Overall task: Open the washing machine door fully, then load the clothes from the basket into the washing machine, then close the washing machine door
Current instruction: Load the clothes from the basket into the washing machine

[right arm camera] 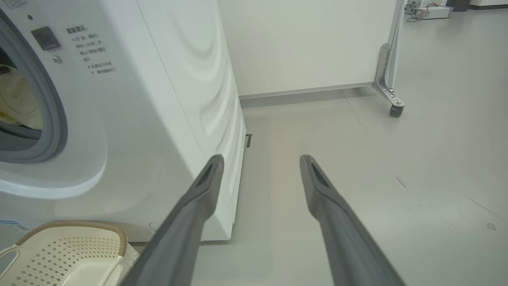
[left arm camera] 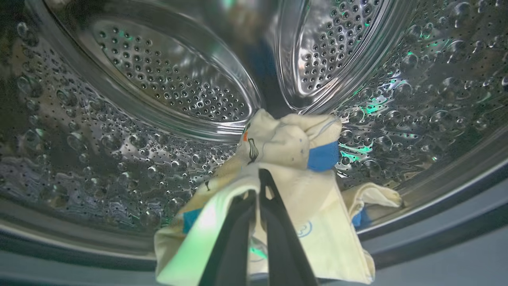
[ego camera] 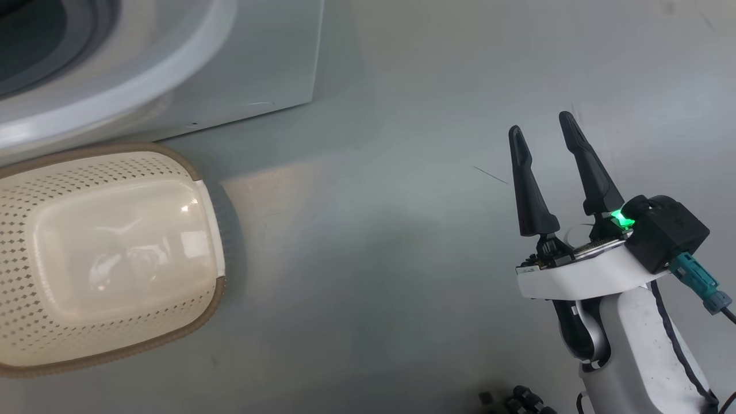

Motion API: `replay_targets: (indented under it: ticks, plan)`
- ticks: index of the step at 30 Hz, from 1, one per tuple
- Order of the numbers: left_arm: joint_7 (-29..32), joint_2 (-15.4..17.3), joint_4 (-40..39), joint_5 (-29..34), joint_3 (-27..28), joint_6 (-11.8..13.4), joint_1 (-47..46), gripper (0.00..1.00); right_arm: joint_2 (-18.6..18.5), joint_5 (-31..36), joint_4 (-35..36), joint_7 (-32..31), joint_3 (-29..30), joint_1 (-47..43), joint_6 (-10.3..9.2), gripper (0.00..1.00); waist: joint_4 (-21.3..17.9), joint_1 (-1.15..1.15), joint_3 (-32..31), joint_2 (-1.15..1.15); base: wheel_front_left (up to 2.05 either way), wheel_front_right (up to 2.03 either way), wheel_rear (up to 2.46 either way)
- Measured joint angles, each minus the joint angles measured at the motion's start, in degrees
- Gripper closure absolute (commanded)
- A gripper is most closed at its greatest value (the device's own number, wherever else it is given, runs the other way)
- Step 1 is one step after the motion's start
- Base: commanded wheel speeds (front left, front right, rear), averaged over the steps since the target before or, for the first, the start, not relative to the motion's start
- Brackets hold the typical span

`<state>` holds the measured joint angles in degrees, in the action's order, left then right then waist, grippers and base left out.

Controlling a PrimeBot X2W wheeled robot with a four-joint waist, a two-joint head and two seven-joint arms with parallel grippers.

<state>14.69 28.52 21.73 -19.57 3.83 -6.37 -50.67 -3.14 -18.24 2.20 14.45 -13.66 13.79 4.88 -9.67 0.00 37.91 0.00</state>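
Observation:
In the left wrist view my left gripper (left arm camera: 258, 180) is inside the perforated steel drum (left arm camera: 166, 87) of the washing machine (right arm camera: 166, 99), shut on the clothes (left arm camera: 293, 159), a cream-yellow garment with blue cuffs that drapes over the drum's lower lip. The cream basket (ego camera: 109, 253) stands on the floor in front of the machine with nothing in it. My right gripper (ego camera: 543, 129) hangs open over bare floor to the right of the machine. The washing machine door is out of view.
The machine's white front (ego camera: 259, 63) and porthole ring (ego camera: 115, 80) fill the upper left of the head view. A white wall panel on a castor (right arm camera: 396, 109) stands behind the machine at the right. Grey floor (ego camera: 374, 259) spreads between basket and right arm.

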Motion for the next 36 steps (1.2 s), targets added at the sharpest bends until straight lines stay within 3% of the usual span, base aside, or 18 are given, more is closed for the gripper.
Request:
replay_targets:
  ticks: [7, 15, 18, 34, 35, 36]
  plan:
    - [-0.05, 3.74, -0.09, 1.65, 1.52, 0.02, -6.88, 1.0, 0.04, -1.07, 0.45, 0.0, -1.34, 0.71, -0.1, 0.0, -2.66, 0.0, 2.18, 0.0, 0.0, 0.0, 0.0]
    - [-7.05, 6.84, -1.77, 5.48, 3.49, 2.63, -13.2, 1.0, 0.16, -2.01, 1.27, 0.0, -2.1, 1.7, -0.59, 0.0, -5.68, 0.0, 5.17, 0.0, 0.0, 0.0, 0.0]
    - [-8.96, 6.91, -1.72, 7.05, 3.3, 3.12, -14.45, 1.0, 0.23, -2.22, 1.83, 0.0, -2.04, 2.31, -1.01, 0.0, -6.38, 0.0, 6.19, 0.0, 0.0, 0.0, 0.0]
    - [-5.6, 3.22, 8.32, 3.23, 3.14, 3.6, -15.38, 1.0, 0.38, -2.32, 1.97, 0.0, -1.91, 3.4, -1.53, 0.0, -7.03, 0.0, 9.03, 0.0, 0.0, 0.0, 0.0]
    - [-5.33, 3.22, 8.81, 3.03, 3.12, 3.56, -15.57, 0.81, 0.37, -2.32, 1.97, 0.0, -1.9, 3.4, -1.55, 0.0, -6.96, 0.0, 9.05, 0.0, 0.0, 0.0, 0.0]
    - [-5.33, 3.13, 9.06, 3.02, 3.08, 3.56, -15.82, 0.3, 0.38, -2.29, 1.98, 0.0, -1.74, 3.4, -1.69, 0.0, -6.85, 0.0, 9.09, 0.0, 0.0, 0.0, 0.0]
